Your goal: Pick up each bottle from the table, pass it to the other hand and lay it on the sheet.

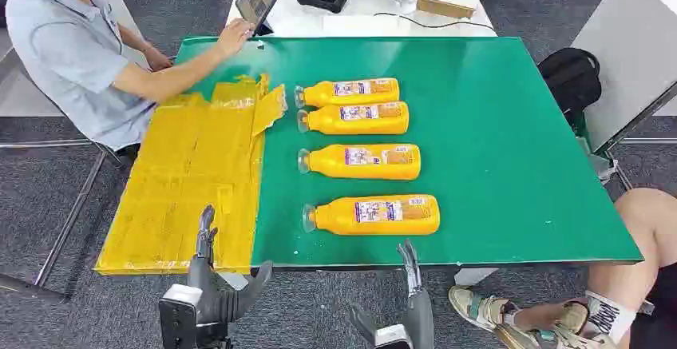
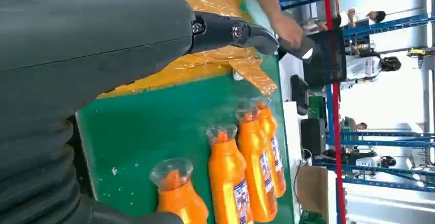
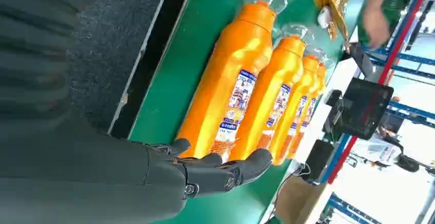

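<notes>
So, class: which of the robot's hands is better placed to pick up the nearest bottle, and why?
The right hand. It hovers open at the table edge just below the nearest bottle, while the left hand sits over the yellow sheet, farther from it.

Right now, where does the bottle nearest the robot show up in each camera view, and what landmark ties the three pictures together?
Head view: the nearest bottle lies on its side at the front of the row, near the table's front edge, cap toward the yellow sheet.
Left wrist view: nearest bottle cut off at the frame edge, clear cap showing.
Right wrist view: nearest bottle, the largest, just beyond the right hand.
Shared landmark: the yellow sheet.
</notes>
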